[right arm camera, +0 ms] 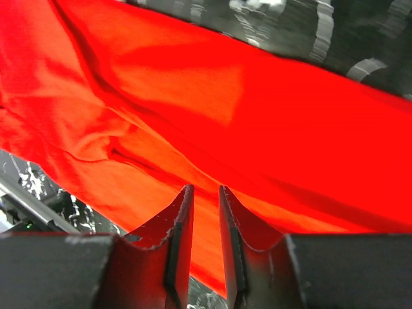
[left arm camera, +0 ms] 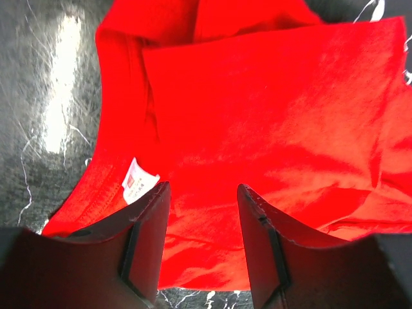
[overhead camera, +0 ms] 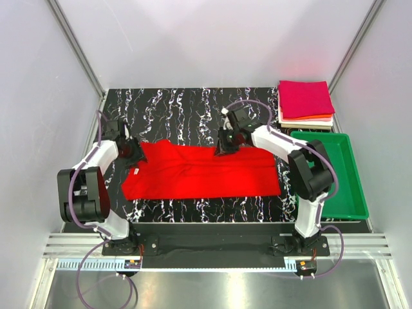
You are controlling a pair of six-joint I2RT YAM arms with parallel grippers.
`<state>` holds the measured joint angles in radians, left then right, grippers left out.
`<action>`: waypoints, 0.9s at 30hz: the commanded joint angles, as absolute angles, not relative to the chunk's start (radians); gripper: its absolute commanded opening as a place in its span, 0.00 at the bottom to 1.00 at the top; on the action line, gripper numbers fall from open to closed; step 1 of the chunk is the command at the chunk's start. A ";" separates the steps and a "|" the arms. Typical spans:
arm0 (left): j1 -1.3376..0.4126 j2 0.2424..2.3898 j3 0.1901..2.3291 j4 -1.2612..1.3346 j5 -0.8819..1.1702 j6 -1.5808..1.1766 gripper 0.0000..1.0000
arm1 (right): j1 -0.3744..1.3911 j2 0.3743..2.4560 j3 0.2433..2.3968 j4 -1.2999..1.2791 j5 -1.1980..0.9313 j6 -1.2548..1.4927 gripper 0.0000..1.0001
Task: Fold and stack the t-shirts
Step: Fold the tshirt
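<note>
Marbled table (overhead camera: 180, 103) | red t-shirt (overhead camera: 199, 174) beneath both | left pincer (left arm camera: 203, 187) spread by collar | right pincer (right arm camera: 205, 188) narrowed, grip unclear

The only printed item is a small white sewn-in label (left arm camera: 139, 182) on the red t-shirt (left arm camera: 270, 116), seen in the left wrist view at the inside of the collar area, near the garment's left edge. The label carries reddish print in several short lines, but the characters are too small and blurred to read. In the top external view, a pale graduated strip (overhead camera: 212, 265) along the near table edge shows dark tick marks; no figures on it are legible.
</note>
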<state>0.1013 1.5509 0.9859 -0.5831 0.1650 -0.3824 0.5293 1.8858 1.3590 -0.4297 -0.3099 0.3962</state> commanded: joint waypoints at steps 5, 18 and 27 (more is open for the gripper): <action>0.104 1.540 0.957 -0.543 0.186 -0.380 0.52 | 0.606 2.032 1.563 -0.383 -0.365 0.387 0.31; 0.101 1.605 0.965 -0.497 0.156 -0.416 0.52 | 0.693 2.216 1.787 -0.376 -0.454 0.341 0.34; 0.103 1.605 0.976 -0.471 0.218 -0.396 0.29 | 0.715 2.310 1.908 -0.376 -0.485 0.321 0.39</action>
